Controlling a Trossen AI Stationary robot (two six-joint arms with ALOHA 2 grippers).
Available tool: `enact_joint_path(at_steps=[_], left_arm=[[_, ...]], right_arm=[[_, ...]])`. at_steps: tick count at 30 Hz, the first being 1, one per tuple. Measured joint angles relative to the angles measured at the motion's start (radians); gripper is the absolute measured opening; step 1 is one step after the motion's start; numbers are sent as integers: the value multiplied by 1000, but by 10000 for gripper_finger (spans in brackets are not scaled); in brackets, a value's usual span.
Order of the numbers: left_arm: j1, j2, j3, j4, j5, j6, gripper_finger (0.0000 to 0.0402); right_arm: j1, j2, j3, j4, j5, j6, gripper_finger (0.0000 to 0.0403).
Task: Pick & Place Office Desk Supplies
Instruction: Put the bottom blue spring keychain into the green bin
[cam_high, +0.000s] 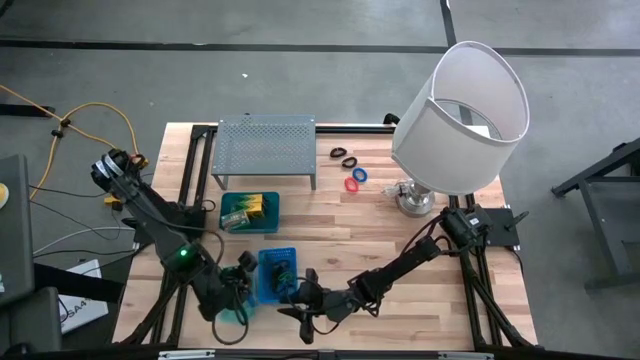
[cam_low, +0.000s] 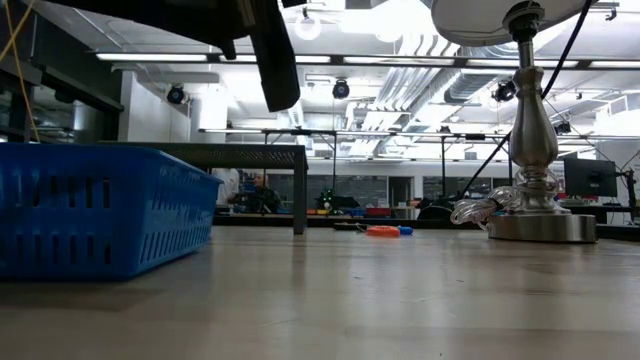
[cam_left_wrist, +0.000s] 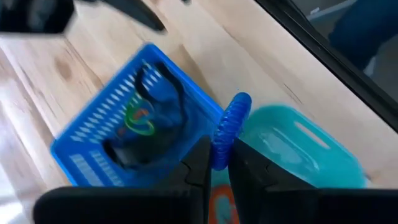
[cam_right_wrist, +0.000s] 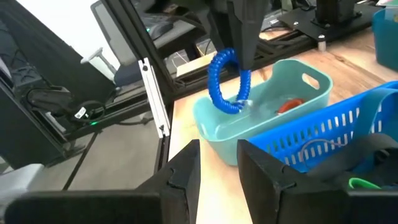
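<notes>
Blue ring (cam_left_wrist: 229, 127): a ribbed coil loop, pinched at its upper part between the left gripper's fingers, hanging over the teal tub
Left gripper (cam_left_wrist: 217, 163): at the near left of the surface, fingers closed tight on the blue ring, above the teal tub's rim
Teal tub (cam_right_wrist: 261, 127): near edge of the surface, left of centre; a small orange-red item (cam_right_wrist: 288, 106) lies inside it
Right gripper (cam_right_wrist: 217, 158): near edge, just right of the blue basket, fingers a little apart with nothing between them
Blue basket (cam_high: 272, 275): slotted walls, just beside the teal tub; dark loops and a green ring (cam_left_wrist: 140, 118) lie in it
Teal tray (cam_high: 248, 212): farther back on the left, holding yellow-green packets (cam_high: 256, 206)
Loose rings: a red one (cam_high: 351, 184) and a blue one (cam_high: 360, 175) touching near the middle, black loops (cam_high: 343, 155) just beyond them
Grey rack (cam_high: 265, 148): perforated metal, far left of centre
Lamp (cam_high: 458, 115): white shade, metal base, far right, beside the loose rings
</notes>
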Motion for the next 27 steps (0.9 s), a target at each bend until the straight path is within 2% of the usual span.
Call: enact_joint_path(at_steps=[9, 18, 22, 27], left_arm=[[-89, 0, 0, -85, 0, -190, 35], [-118, 0, 0, -88, 0, -235, 37], [-105, 0, 0, -89, -3, -308, 55], [-96, 1, -1, -90, -6, -318, 87]], right_arm=[[0, 0, 0, 0, 1, 2, 94], [0, 0, 0, 0, 1, 2, 94], [0, 0, 0, 0, -1, 2, 94], [0, 0, 0, 0, -1, 2, 94]])
